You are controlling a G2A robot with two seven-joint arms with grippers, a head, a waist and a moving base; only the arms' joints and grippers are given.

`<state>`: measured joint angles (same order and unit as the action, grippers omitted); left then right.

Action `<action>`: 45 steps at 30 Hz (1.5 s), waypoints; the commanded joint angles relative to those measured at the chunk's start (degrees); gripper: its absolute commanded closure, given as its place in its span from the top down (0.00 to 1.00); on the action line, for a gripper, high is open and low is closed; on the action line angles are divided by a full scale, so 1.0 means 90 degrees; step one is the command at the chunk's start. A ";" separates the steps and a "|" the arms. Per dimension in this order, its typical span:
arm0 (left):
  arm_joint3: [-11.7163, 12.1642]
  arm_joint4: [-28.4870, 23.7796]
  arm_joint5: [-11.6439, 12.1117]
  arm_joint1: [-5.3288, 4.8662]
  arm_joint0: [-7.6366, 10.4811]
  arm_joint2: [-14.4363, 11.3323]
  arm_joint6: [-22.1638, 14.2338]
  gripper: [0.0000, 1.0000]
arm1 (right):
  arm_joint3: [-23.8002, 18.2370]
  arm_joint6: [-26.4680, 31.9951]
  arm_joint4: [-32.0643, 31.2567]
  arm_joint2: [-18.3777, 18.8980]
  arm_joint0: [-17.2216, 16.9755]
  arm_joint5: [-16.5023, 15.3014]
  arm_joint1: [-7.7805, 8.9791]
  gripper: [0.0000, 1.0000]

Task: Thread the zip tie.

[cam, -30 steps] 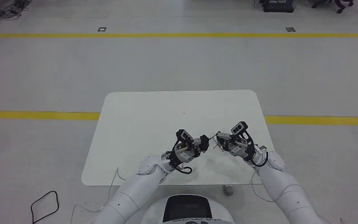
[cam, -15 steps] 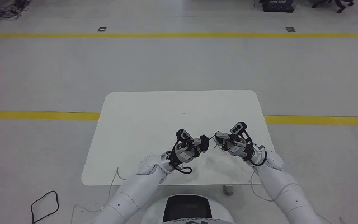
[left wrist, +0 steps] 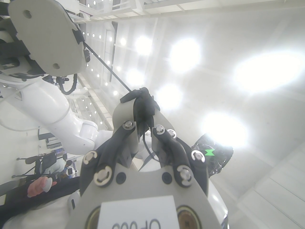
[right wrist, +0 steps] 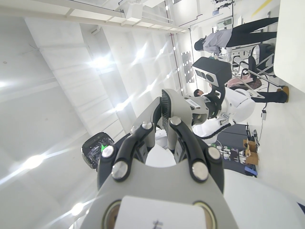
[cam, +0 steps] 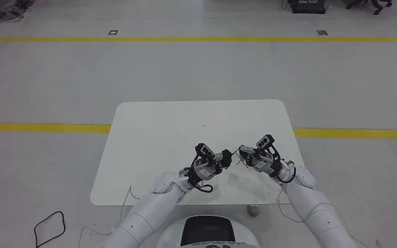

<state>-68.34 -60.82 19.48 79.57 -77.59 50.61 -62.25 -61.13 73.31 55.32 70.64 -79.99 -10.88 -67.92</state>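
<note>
1. The left gripper (left wrist: 143,106) was clenched. Its two fingers were pinched tight on the bunched black end of the zip tie (left wrist: 107,67).
2. From that grip the thin strap ran in a straight line to the right gripper (right wrist: 163,107) and met the edge of one grey finger pad.
3. The right gripper's fingers were drawn close, with only a narrow slit between the pads. It was grasping the strap's other end, though the strap itself was hard to make out from its own wrist.
4. Both grippers pointed upward, with ceiling lights beyond their fingertips.
5. Seen from above, they faced each other just apart over the white table (cam: 186,124), and the tie bridged the gap between them.
6. They sat right of the table's middle, near its front edge.
7. The right edge lay nearer than the left, and the far edge was well apart from them. Most of the tabletop spread ahead and to the left.
</note>
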 commanded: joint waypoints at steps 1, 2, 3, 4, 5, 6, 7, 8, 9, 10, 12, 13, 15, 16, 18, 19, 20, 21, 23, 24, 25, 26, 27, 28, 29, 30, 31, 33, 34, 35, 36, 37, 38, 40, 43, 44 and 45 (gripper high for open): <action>0.0000 0.0000 0.0000 0.0000 0.0000 0.0000 0.0000 0.00 | 0.0009 -0.0014 -0.0009 0.0004 0.0004 -0.0005 -0.0002 0.00; 0.0000 0.0000 0.0000 0.0000 0.0000 0.0000 0.0000 0.00 | 0.0015 -0.0023 -0.0014 0.0007 0.0006 -0.0007 -0.0003 0.00; 0.0000 0.0000 0.0000 0.0000 0.0000 0.0000 0.0000 0.00 | 0.0024 -0.0037 -0.0021 0.0013 0.0009 -0.0009 -0.0004 0.00; 0.0000 0.0000 0.0000 0.0000 0.0000 0.0000 0.0000 0.00 | 0.0033 -0.0048 -0.0026 0.0017 0.0011 -0.0008 -0.0005 0.00; 0.0000 0.0000 0.0000 0.0000 0.0000 0.0000 0.0000 0.00 | 0.0040 -0.0057 -0.0031 0.0022 0.0014 -0.0008 -0.0005 0.00; 0.0000 0.0000 0.0000 0.0000 0.0000 0.0000 0.0000 0.00 | 0.0052 -0.0069 -0.0035 0.0029 0.0018 -0.0008 -0.0006 0.00; 0.0000 0.0000 0.0000 0.0000 0.0000 0.0000 0.0000 0.00 | 0.0060 -0.0078 -0.0036 0.0036 0.0020 -0.0009 -0.0006 0.00; 0.0000 0.0000 0.0000 0.0000 0.0000 0.0000 0.0000 0.00 | 0.0070 -0.0091 -0.0035 0.0045 0.0021 -0.0010 -0.0007 0.00; 0.0000 0.0000 0.0000 0.0000 0.0000 0.0000 0.0000 0.00 | 0.0077 -0.0102 -0.0035 0.0053 0.0023 -0.0010 -0.0007 0.00; 0.0000 0.0000 0.0000 0.0000 0.0000 0.0000 0.0000 0.00 | 0.0094 -0.0128 -0.0028 0.0068 0.0025 -0.0005 -0.0007 0.00; 0.0000 0.0000 0.0000 0.0000 0.0000 0.0000 0.0000 0.00 | 0.0113 -0.0173 -0.0016 0.0103 0.0029 -0.0005 -0.0004 0.00; 0.0000 0.0000 0.0000 0.0000 0.0000 0.0000 0.0000 0.00 | 0.0119 -0.0193 -0.0003 0.0131 0.0029 -0.0014 -0.0002 0.00; 0.0000 0.0000 0.0000 0.0000 0.0000 0.0000 0.0000 0.00 | 0.0120 -0.0224 0.0045 0.0232 0.0016 -0.0049 0.0013 0.00; 0.0000 0.0000 0.0000 0.0000 0.0000 0.0000 0.0000 0.00 | 0.0110 -0.0228 0.0058 0.0276 0.0003 -0.0056 0.0021 0.00; 0.0000 0.0000 0.0000 0.0000 0.0000 0.0000 0.0000 0.00 | 0.0077 -0.0246 0.0106 0.0420 -0.0033 -0.0087 0.0047 0.00; 0.0000 0.0000 0.0000 0.0000 0.0000 0.0000 0.0000 0.00 | 0.0043 -0.0240 0.0086 0.0462 -0.0054 -0.0098 0.0058 0.49; 0.0000 0.0000 0.0000 0.0000 0.0000 0.0000 0.0000 0.00 | -0.0037 -0.0231 0.0055 0.0541 -0.0080 -0.0214 0.0074 1.00; 0.0000 0.0000 0.0000 0.0000 0.0000 0.0000 0.0000 0.00 | -0.0073 -0.0240 0.0097 0.0581 -0.0111 -0.0273 0.0076 1.00; 0.0000 0.0000 0.0000 0.0000 0.0000 0.0000 0.0000 0.00 | -0.0073 -0.0240 0.0097 0.0581 -0.0111 -0.0273 0.0076 1.00; 0.0000 0.0000 0.0000 0.0000 0.0000 0.0000 0.0000 0.00 | -0.0073 -0.0240 0.0097 0.0581 -0.0111 -0.0273 0.0076 1.00; 0.0000 0.0000 0.0000 0.0000 0.0000 0.0000 0.0000 0.00 | -0.0073 -0.0240 0.0097 0.0581 -0.0111 -0.0273 0.0076 1.00; 0.0000 0.0000 0.0000 0.0000 0.0000 0.0000 0.0000 0.00 | -0.0073 -0.0240 0.0097 0.0581 -0.0111 -0.0273 0.0076 1.00; -0.0011 -0.0013 -0.0015 0.0001 -0.0007 -0.0003 0.0039 0.00 | -0.0073 -0.0240 0.0097 0.0581 -0.0111 -0.0273 0.0076 1.00; -0.0077 -0.0099 -0.0057 0.0009 -0.0043 -0.0011 0.0160 0.00 | -0.0082 -0.0296 0.0061 0.0587 -0.0110 -0.0300 0.0077 1.00; -0.0121 -0.0114 -0.0063 0.0009 -0.0066 -0.0010 0.0247 0.00 | -0.0155 -0.0491 -0.0156 0.0611 -0.0114 -0.0507 0.0085 1.00; -0.0158 -0.0085 -0.0053 0.0003 -0.0081 0.0002 0.0310 0.00 | -0.0250 -0.0609 -0.0312 0.0629 -0.0149 -0.0712 0.0090 1.00; -0.0229 -0.0084 -0.0052 -0.0008 -0.0122 0.0028 0.0388 0.00 | -0.0383 -0.0668 -0.0374 0.0665 -0.0233 -0.0862 0.0095 1.00; -0.0370 -0.0094 -0.0096 -0.0031 -0.0201 0.0074 0.0452 0.00 | -0.0612 -0.0602 -0.0341 0.0789 -0.0360 -0.0955 0.0118 1.00; -0.0461 -0.0034 -0.0098 -0.0053 -0.0247 0.0118 0.0500 0.00 | -0.0767 -0.0594 -0.0467 0.0928 -0.0417 -0.0955 0.0145 1.00; -0.0540 0.0003 -0.0112 -0.0070 -0.0291 0.0147 0.0535 0.00 | -0.0885 -0.0610 -0.0544 0.1031 -0.0480 -0.0955 0.0158 1.00; -0.0610 0.0053 -0.0125 -0.0088 -0.0331 0.0179 0.0583 0.00 | -0.0996 -0.0623 -0.0575 0.1109 -0.0553 -0.0955 0.0164 1.00; -0.0700 0.0160 -0.0131 -0.0113 -0.0384 0.0216 0.0660 0.00 | -0.1143 -0.0627 -0.0590 0.1204 -0.0637 -0.0955 0.0168 1.00; -0.0785 0.0199 -0.0150 -0.0128 -0.0435 0.0234 0.0708 0.00 | -0.1247 -0.0626 -0.0598 0.1276 -0.0693 -0.0955 0.0171 1.00; -0.0940 0.0256 -0.0189 -0.0158 -0.0534 0.0276 0.0768 0.00 | -0.1412 -0.0653 -0.0645 0.1403 -0.0799 -0.0955 0.0170 1.00; -0.1181 0.0341 -0.0202 -0.0211 -0.0701 0.0363 0.0838 0.00 | -0.1639 -0.0714 -0.0735 0.1562 -0.0941 -0.0955 0.0157 1.00; -0.1273 0.0344 -0.0196 -0.0231 -0.0769 0.0408 0.0861 0.00 | -0.1716 -0.0744 -0.0795 0.1615 -0.0982 -0.0955 0.0151 1.00; -0.1337 0.0334 -0.0190 -0.0245 -0.0822 0.0442 0.0882 0.00 | -0.1769 -0.0765 -0.0835 0.1651 -0.1012 -0.0955 0.0146 1.00</action>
<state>-79.76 -57.73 17.69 77.49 -84.47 54.27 -54.50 -76.59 66.61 48.16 85.18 -88.86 -19.48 -66.56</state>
